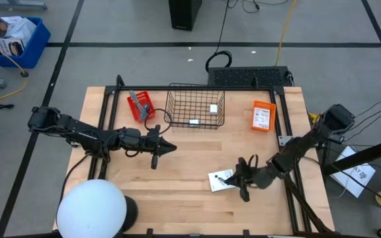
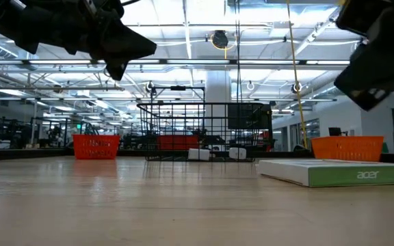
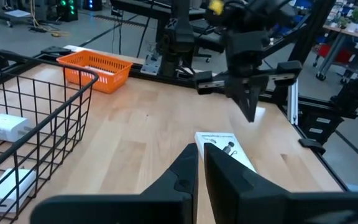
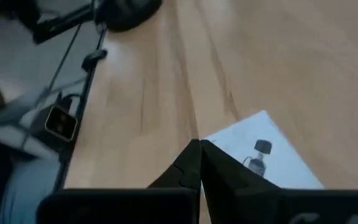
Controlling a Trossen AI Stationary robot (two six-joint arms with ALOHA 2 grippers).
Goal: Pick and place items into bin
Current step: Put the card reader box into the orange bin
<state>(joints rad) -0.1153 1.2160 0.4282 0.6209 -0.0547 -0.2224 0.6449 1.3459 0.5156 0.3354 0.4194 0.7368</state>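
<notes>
You are working toward the wire bin (image 1: 195, 106) at the table's (image 1: 177, 185) far middle. The flat white packet (image 1: 221, 180) is lying near right, probably light and stiff; take an edge. The right gripper (image 1: 239, 177) is hovering beside it, jaws pressed together; the left gripper (image 1: 166, 147) is waiting mid-left, jaws together.

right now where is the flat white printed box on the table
In the high view the flat white printed box lies on the wooden table right of centre, near its front edge, directly beside the right gripper, well clear of the black wire basket.
</notes>
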